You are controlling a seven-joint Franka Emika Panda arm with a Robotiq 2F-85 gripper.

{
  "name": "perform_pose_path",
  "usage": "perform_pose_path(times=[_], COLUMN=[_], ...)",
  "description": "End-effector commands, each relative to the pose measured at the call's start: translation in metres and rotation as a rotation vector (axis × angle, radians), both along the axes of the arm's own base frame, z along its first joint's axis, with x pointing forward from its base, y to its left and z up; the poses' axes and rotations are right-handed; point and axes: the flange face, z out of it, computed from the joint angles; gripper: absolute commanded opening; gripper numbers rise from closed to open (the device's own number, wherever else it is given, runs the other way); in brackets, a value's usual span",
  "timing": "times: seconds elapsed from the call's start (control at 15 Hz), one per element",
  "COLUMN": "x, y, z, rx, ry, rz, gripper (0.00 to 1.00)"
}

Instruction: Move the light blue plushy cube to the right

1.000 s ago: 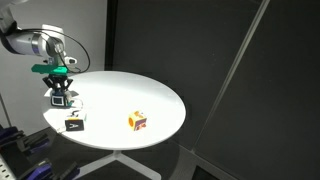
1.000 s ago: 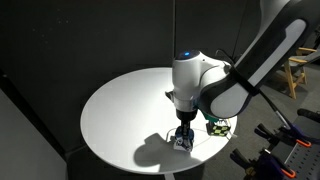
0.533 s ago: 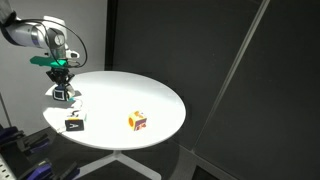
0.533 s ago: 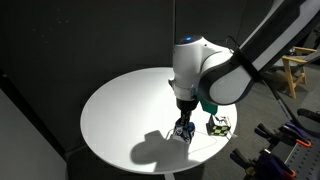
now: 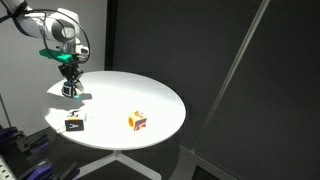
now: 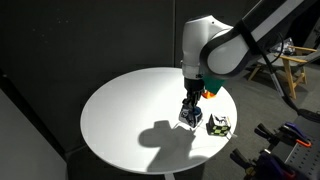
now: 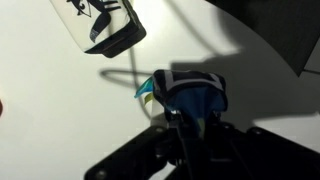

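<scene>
The light blue plushy cube (image 5: 70, 88) hangs in my gripper (image 5: 70, 84) above the round white table (image 5: 130, 95), near its edge. It also shows in an exterior view (image 6: 187, 116), held clear of the table with its shadow below. In the wrist view the cube (image 7: 190, 97) fills the space between the jaws of my gripper (image 7: 188, 112), which is shut on it.
A black cube with yellow-green marks (image 5: 75, 122) (image 6: 219, 125) (image 7: 105, 25) lies near the table edge. An orange-yellow-white cube (image 5: 137, 121) sits toward the front of the table. Dark curtains stand behind.
My gripper has lifted the light blue cube off the table and carried it up and inward over the table. The other cubes have not moved.
</scene>
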Motion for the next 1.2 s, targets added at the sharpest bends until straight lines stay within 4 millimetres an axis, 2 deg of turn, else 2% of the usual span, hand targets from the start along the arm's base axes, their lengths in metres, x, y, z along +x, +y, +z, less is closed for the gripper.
perform_pose_path(times=[0.0,0.4,0.73,1.13], x=[0.003,0.02,0.029,0.034], y=[-0.037,-0.105,-0.16,-0.209], z=[0.024,0.044,0.053,0.057], rx=[0.01,0.011,0.008,-0.005], ry=[-0.003,-0.033,-0.05,-0.068], rz=[-0.121,-0.274,-0.394,-0.504], gripper=[0.06,0.06,0.06,0.06])
